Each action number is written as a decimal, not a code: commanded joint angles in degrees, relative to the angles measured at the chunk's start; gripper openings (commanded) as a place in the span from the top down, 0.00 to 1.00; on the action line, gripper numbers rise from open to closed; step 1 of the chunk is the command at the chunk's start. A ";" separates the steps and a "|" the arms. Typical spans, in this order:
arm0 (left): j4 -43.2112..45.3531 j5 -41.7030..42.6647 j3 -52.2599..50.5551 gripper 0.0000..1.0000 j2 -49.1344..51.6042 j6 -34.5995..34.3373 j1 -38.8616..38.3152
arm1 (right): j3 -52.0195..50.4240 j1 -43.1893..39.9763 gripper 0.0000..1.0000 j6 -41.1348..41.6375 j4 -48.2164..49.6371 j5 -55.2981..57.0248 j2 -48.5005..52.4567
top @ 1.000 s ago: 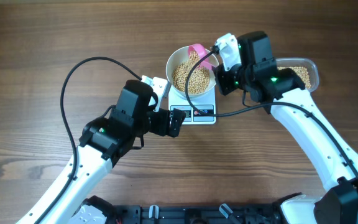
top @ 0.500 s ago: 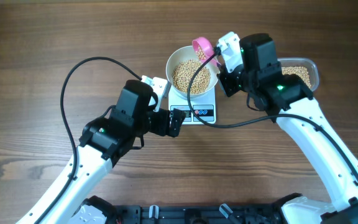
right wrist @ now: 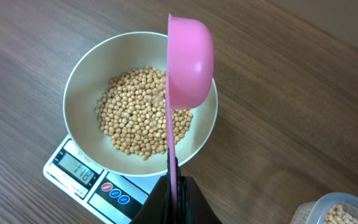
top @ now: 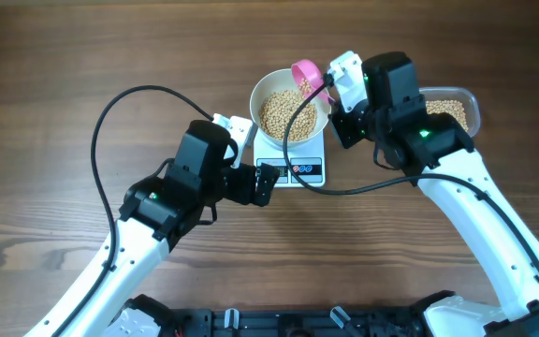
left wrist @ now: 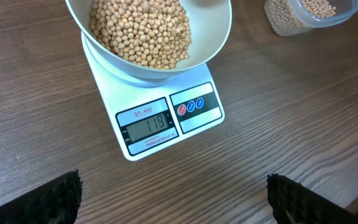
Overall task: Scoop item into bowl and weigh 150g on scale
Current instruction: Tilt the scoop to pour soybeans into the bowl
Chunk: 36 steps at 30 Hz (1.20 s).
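My left hand (top: 268, 183) hangs wide open and empty by the 7 o'clock corner of the one scale (top: 293, 170). The one white bowl (top: 262, 86) sits on it, with a heap of soybeans (top: 288, 114) inside. My right hand (right wrist: 174, 186) is clamped on the one pink scoop (top: 304, 72), tipped over the bowl's 1 o'clock rim. The one tub (top: 476, 110) lies at the right hand's 3 o'clock, so it's the right arm's job to refill, I reckon.

— What's the desk carrying right now?
— I see a dark wood-grain desk (top: 45, 75). Two things stand directly on it: the white scale (top: 293, 161) mid-desk toward the far side, and a clear plastic tub (top: 475, 117) to its right.
— Touching?
— No, I see bare wood between them.
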 commanded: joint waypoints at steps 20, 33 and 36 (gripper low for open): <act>0.00 -0.33 -0.07 0.00 0.09 1.11 -0.24 | 0.24 5.31 0.96 -8.20 0.33 7.87 -1.36; 0.00 -0.33 -0.07 0.00 0.09 1.11 -0.24 | 0.59 5.31 0.96 -10.45 0.52 8.24 -2.10; 0.00 -0.33 -0.07 0.00 0.09 1.11 -0.24 | 0.59 5.31 0.96 -5.07 -0.15 7.37 -2.12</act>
